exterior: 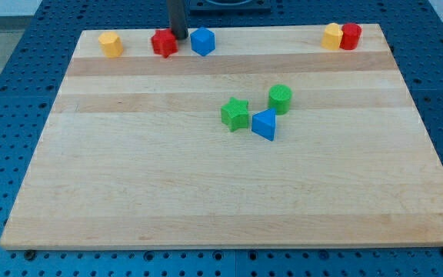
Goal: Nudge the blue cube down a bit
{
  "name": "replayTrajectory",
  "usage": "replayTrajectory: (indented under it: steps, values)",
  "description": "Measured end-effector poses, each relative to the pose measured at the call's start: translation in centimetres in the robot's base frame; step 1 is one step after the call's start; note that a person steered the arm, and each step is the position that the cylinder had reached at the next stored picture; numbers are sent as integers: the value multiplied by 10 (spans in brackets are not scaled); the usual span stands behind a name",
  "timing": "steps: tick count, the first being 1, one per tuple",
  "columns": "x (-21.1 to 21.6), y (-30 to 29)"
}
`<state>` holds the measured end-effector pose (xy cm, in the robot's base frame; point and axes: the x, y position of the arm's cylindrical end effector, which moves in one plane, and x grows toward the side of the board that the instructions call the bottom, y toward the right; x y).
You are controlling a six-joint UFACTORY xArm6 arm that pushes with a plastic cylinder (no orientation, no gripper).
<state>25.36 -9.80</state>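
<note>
Tip [180, 36] between red star [164, 43], blue cube [202, 41], no writing

My rod comes down from the view's top edge, left of centre, standing upright and dark against the board. Only its lower stretch shows (the arm above is cut off by the frame). My tip [179, 37] rests at the board's far edge, near the view's top, at table height, with no tilt visible.
</note>
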Motion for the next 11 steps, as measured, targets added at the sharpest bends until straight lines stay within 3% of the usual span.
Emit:
replayTrajectory:
  steps: [1,2,3,5,6,7,8,9,10,11]
  values:
    - [73,30]
    - [71,35]
    - [28,31]
    - [17,4]
    - [55,12]
    - [105,81]
    - [54,143]
    - [-34,148]
    - [-61,127]
    - [-61,108]
